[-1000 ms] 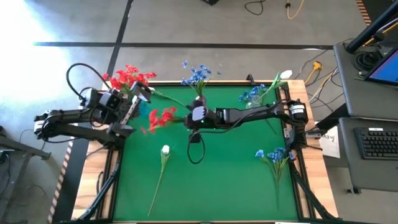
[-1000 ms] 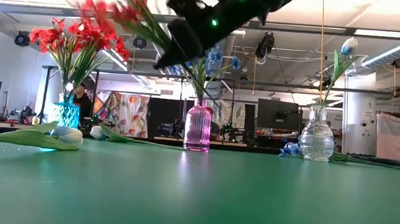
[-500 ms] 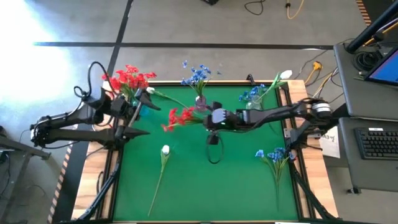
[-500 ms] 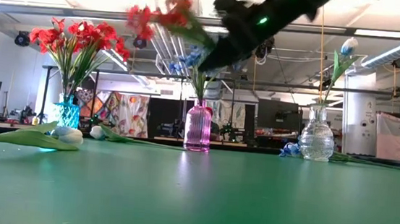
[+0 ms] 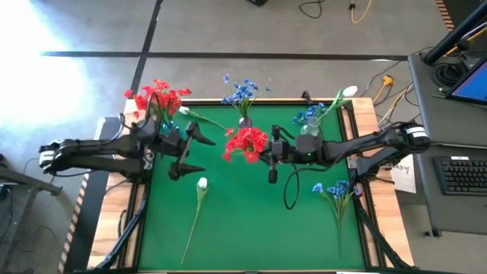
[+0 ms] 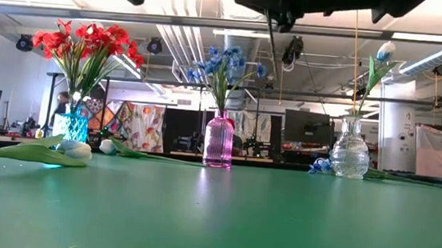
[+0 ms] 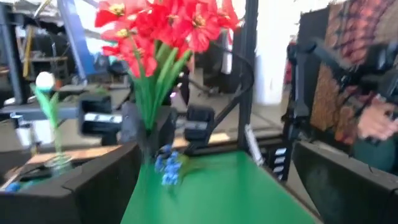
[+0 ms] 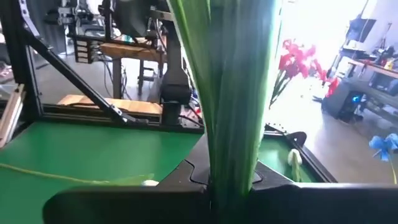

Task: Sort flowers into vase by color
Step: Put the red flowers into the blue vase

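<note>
The right pincer hangs over the middle of the green table, clenched on the stems of a bunch of red flowers whose blooms point left toward the other arm (the right wrist view shows the green stems pressed between its fingers). The left pincer faces it from the left, just short of the blooms, with its fingers spread wide and nothing between them.

At the far left corner a teal vase holds more red flowers. At the far middle a pink vase holds blue flowers. At the far right a clear glass vase holds one white bud, and some blue blooms lie on the table beside it.

One white tulip lies on the table, left of centre, its stem running toward the near edge. Another white flower lies near the far edge between the teal and pink vases. A loose bunch of blue flowers lies by the right edge.
</note>
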`<control>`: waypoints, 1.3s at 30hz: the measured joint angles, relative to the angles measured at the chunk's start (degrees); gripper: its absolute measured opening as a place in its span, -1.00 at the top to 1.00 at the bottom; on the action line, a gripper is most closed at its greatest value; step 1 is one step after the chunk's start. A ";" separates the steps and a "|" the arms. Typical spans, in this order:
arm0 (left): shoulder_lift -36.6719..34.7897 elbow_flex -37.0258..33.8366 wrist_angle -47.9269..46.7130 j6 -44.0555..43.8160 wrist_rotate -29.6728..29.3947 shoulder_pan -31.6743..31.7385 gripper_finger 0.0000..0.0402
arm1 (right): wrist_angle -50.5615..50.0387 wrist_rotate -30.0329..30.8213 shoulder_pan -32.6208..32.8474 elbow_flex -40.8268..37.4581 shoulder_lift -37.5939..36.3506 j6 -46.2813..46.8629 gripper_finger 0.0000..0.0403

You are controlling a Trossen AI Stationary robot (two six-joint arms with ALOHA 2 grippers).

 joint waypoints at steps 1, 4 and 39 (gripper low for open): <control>1.05 -0.88 3.09 -0.98 0.04 0.00 -0.99 | 0.76 -0.02 0.00 -0.03 0.54 -0.07 0.96; 3.87 -2.22 10.32 -3.85 -0.01 -0.01 -0.99 | 4.23 -2.21 -0.10 -0.05 1.70 0.14 0.96; 35.69 15.14 29.04 7.80 -19.86 -7.98 -0.80 | 8.98 -2.37 -0.12 -0.05 3.94 2.41 0.96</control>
